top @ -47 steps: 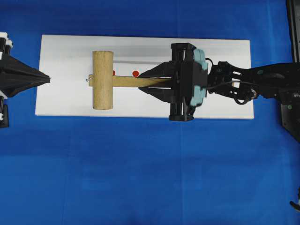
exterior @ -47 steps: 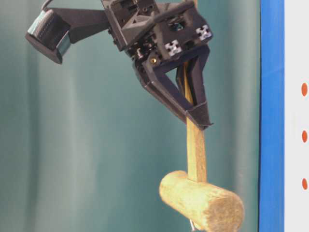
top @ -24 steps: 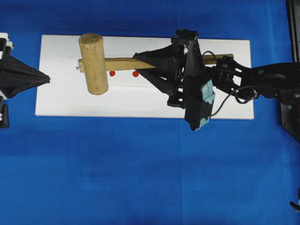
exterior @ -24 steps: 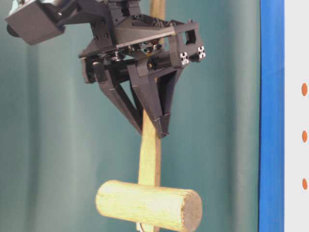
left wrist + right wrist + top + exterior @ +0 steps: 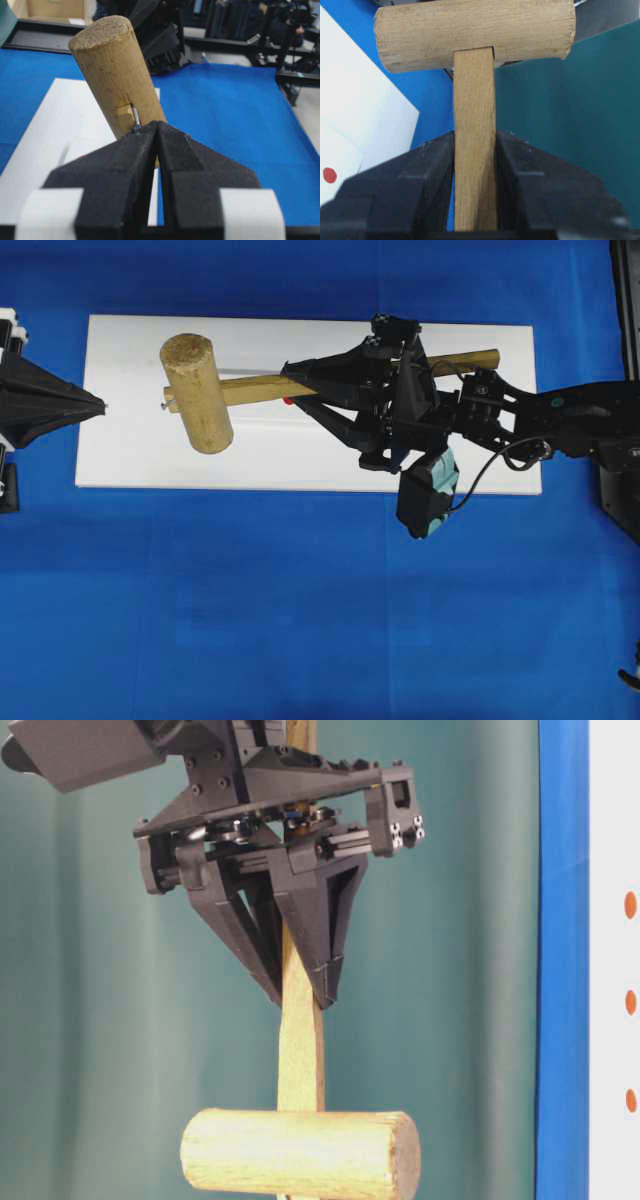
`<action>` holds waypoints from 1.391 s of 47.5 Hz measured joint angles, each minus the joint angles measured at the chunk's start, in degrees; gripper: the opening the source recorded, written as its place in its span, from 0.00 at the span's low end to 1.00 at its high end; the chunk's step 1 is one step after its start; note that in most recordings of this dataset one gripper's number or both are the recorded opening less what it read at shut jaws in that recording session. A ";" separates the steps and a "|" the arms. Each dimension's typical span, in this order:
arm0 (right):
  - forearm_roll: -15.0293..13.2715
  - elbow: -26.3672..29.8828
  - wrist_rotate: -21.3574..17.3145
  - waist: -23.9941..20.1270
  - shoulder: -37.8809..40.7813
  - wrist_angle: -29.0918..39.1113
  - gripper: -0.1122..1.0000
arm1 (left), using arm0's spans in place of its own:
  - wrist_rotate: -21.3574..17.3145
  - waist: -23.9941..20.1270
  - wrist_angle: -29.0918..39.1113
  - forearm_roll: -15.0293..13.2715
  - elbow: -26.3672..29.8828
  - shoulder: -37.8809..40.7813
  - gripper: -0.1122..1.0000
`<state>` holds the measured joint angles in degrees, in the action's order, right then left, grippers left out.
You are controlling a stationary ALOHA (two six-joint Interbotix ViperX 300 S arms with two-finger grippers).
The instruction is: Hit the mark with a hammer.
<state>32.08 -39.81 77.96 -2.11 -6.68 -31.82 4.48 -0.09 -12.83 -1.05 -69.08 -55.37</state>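
- since a second ago the right claw [image 5: 300, 390] has rolled its wrist; the hammer [image 5: 200, 392] head now lies skewed, lifted over the left part of the white board [image 5: 130, 455].
- this claw is closed firmly on the handle.
- the red mark [image 5: 288, 400] is almost hidden under the handle, so the swing looks prepared, not done.
- the left claw [image 5: 95, 405], fully closed and empty, waits at the board's left edge, near the head; open room is toward the front edge.

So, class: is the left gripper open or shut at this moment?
Shut. In the left wrist view the two black fingers of the left gripper meet along a thin seam, holding nothing, with the hammer just beyond their tips.
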 measured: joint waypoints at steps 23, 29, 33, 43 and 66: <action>0.00 0.09 0.09 0.09 0.00 2.11 0.19 | 9.93 -3.08 -2.20 -0.09 0.00 0.18 0.86; 0.00 0.09 0.00 0.09 0.00 2.02 0.19 | 11.78 -3.69 -2.81 -0.09 0.00 1.23 0.94; 0.09 0.09 0.00 0.18 0.00 2.11 0.19 | 12.30 -3.69 -3.25 -0.09 0.00 2.20 0.93; 0.09 0.00 0.00 0.09 0.00 2.11 0.19 | 13.27 -3.78 -8.61 -0.09 0.35 6.77 0.93; 0.18 0.09 0.09 0.18 0.00 2.11 0.19 | 13.27 -3.87 -18.98 -0.09 7.65 24.79 0.93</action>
<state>32.26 -39.73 78.05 -1.93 -6.68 -29.71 17.75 -3.96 -31.82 -1.14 -61.44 -30.59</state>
